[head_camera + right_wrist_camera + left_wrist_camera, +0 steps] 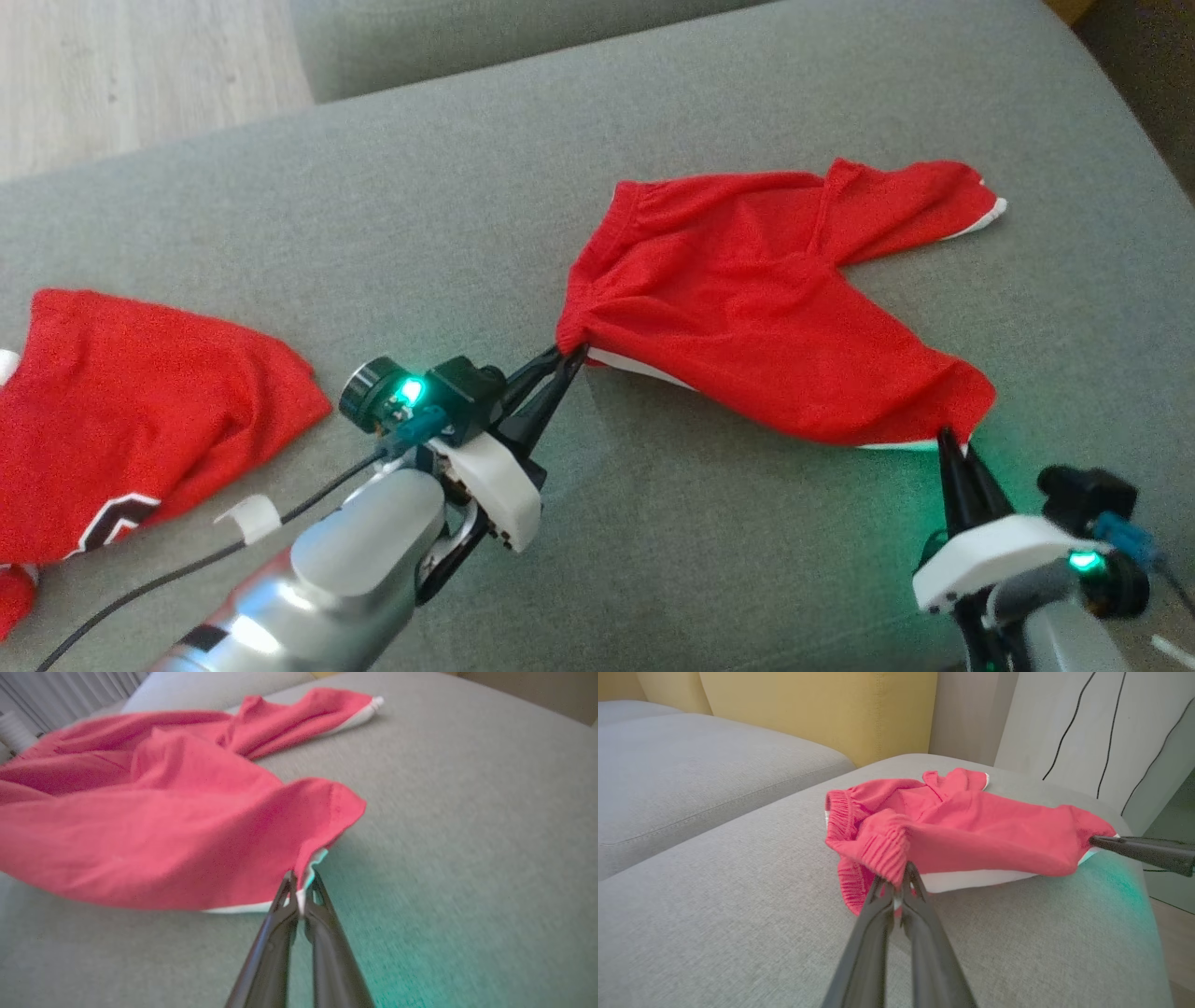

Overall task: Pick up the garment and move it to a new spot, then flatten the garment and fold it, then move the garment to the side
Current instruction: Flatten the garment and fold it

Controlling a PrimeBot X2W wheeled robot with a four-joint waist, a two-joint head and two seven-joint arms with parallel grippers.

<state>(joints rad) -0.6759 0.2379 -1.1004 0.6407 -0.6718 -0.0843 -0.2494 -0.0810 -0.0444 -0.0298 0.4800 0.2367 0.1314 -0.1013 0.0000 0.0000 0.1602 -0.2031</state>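
Left arm is reaching in from the lower left, forearm angling up and right. The left gripper (569, 355) is clenching the red garment (747, 308) at its gathered elastic edge. Right arm is rising from the lower right, and the right gripper (954, 441) is pinching the garment's near corner. Garment is lying on the grey cushion (467, 187), spanning between both grippers.

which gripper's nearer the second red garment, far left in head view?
Left. The left gripper is right of the second red garment, not touching; the right gripper is farther right, past the held garment.
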